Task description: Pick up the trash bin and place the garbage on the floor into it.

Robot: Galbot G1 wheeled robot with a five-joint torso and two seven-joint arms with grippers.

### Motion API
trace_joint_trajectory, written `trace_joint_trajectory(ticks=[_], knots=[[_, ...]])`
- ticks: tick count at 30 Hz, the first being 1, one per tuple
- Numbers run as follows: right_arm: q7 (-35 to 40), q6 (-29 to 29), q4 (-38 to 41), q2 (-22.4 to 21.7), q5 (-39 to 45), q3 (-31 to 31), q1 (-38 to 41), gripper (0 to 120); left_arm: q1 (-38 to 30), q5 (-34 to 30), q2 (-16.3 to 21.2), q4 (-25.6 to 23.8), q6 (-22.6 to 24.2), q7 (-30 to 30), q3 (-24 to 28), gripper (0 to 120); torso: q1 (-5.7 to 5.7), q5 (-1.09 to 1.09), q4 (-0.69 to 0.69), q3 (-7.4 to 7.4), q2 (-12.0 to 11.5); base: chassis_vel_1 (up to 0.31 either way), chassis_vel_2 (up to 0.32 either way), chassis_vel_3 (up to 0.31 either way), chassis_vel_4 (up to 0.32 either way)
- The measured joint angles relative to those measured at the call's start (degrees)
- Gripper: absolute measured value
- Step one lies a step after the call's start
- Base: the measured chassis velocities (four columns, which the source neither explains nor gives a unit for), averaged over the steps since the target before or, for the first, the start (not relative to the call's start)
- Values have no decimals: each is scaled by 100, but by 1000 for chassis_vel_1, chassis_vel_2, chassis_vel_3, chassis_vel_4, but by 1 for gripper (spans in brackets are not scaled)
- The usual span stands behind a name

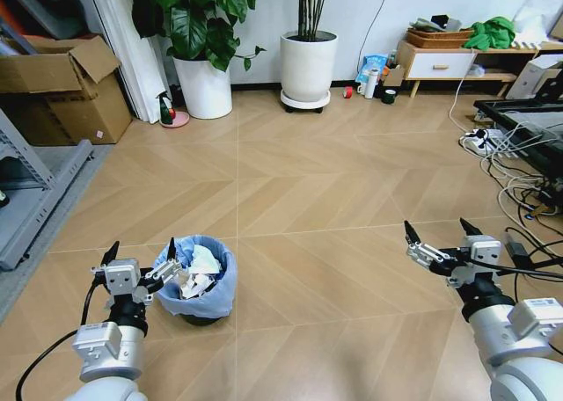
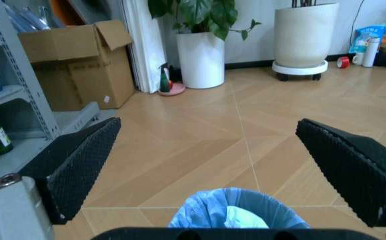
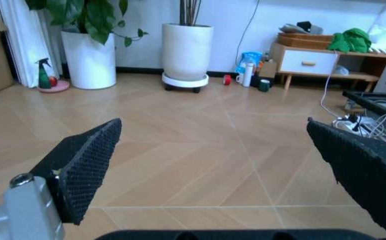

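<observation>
Stretching out from the trash bin [image 1: 197, 282] in every direction is the floor [image 1: 334, 199], tan wood laid in a zigzag pattern. Far behind the bin, by the back wall, sits a big brown cardboard box [image 1: 62, 89]. Near it stand two white plant pots [image 1: 204, 86], both much bigger than the bin, and one rests on a little wheeled base. A low wooden cabinet [image 1: 435, 62] with a white drawer is far from the bin too, over on the robot's right side by the same wall. A green spray bottle [image 1: 165, 109] stands just beside the nearer pot.

The trash bin itself is small and round, and it stands on the floor close in front of the robot, on its left side. A crinkly light-blue bag [image 2: 210, 212] lines it. Inside the bin lies the garbage [image 1: 195, 273], mostly crumpled white paper with some dark bits.

The left gripper [image 1: 141, 253] hangs just beside the bin, on the side away from the middle of the room. Its two black fingers [image 2: 79, 167] are spread wide apart, and both fingertips are well above the bin's rim. It holds nothing.

The right gripper [image 1: 440, 229] is well apart from the bin, over bare floor on the robot's right. Its fingers [image 3: 86, 162] are spread wide too, with nothing between them.
</observation>
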Motion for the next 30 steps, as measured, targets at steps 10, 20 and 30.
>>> trace_joint_trajectory(ticks=[10,20,30], knots=[[0,4,-18,-7,3,-9,6,100,-9,-14,5,19,5,-9,4,100,0,0,0,0,0,0,0,0,0],[0,6,-26,-10,6,-12,9,100,-13,-20,8,27,11,-13,5,100,0,0,0,0,0,0,0,0,0],[2,6,-31,-11,10,-17,11,100,-12,-24,11,31,13,-14,5,100,0,0,0,0,0,0,0,0,0]])
